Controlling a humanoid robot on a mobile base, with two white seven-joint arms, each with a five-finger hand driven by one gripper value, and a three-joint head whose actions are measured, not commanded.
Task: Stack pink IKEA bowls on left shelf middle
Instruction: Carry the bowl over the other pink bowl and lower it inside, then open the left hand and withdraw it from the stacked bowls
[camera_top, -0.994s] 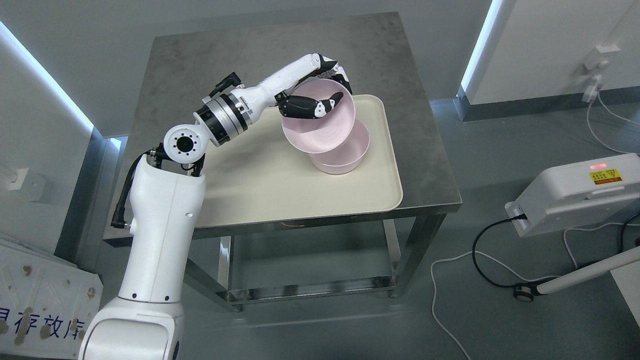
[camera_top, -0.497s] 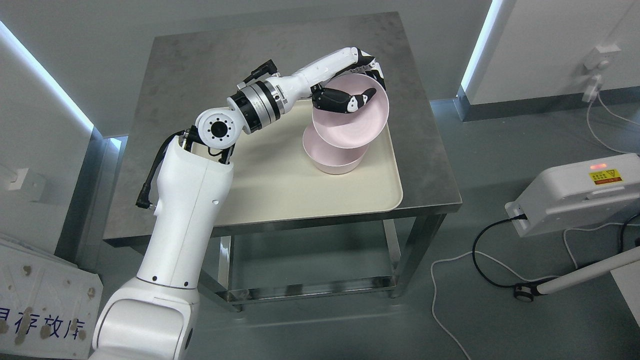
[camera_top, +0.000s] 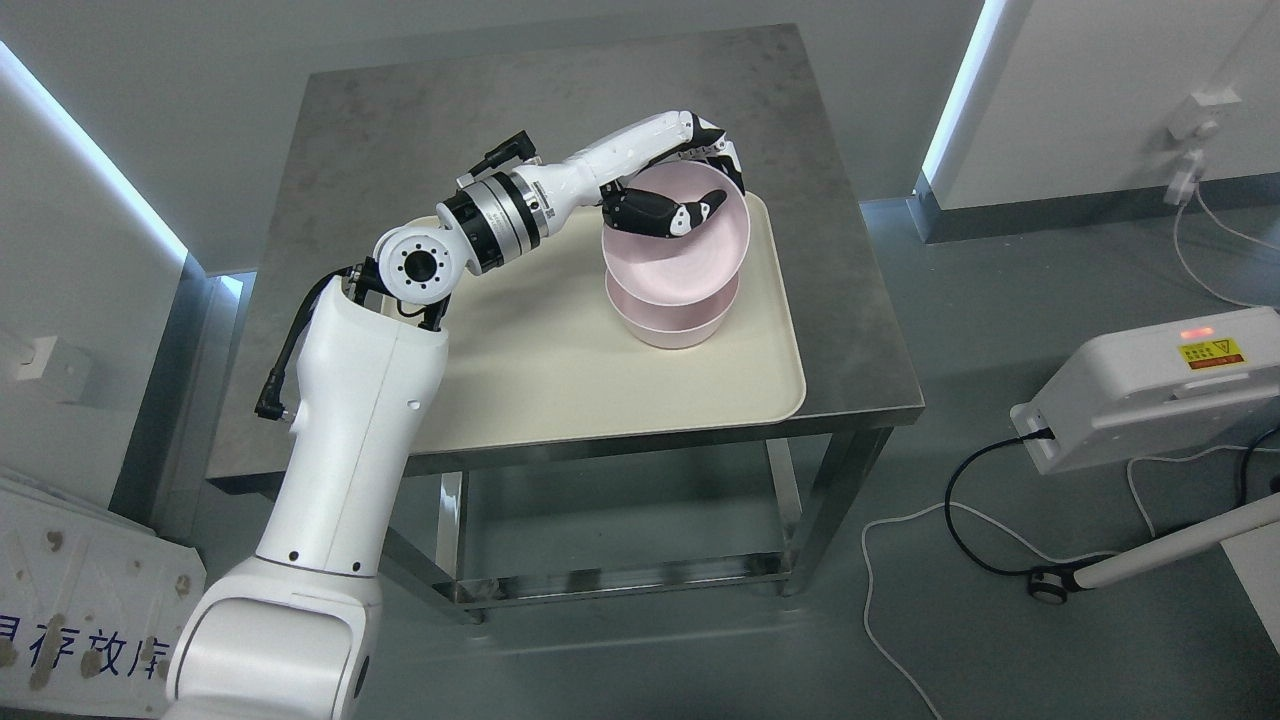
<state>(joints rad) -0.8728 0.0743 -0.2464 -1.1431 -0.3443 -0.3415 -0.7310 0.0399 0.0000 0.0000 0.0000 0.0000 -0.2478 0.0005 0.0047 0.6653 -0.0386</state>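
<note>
Two pink bowls are now nearly nested on the tray on the surface: the upper bowl, pinched at its rim by the left hand, is still held tilted over the lower bowl.

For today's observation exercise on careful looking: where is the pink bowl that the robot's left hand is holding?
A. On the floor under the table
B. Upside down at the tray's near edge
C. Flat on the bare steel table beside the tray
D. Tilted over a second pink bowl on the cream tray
D. The left hand grips the rim of the upper pink bowl, which leans over the lower pink bowl standing on the cream tray.
</note>
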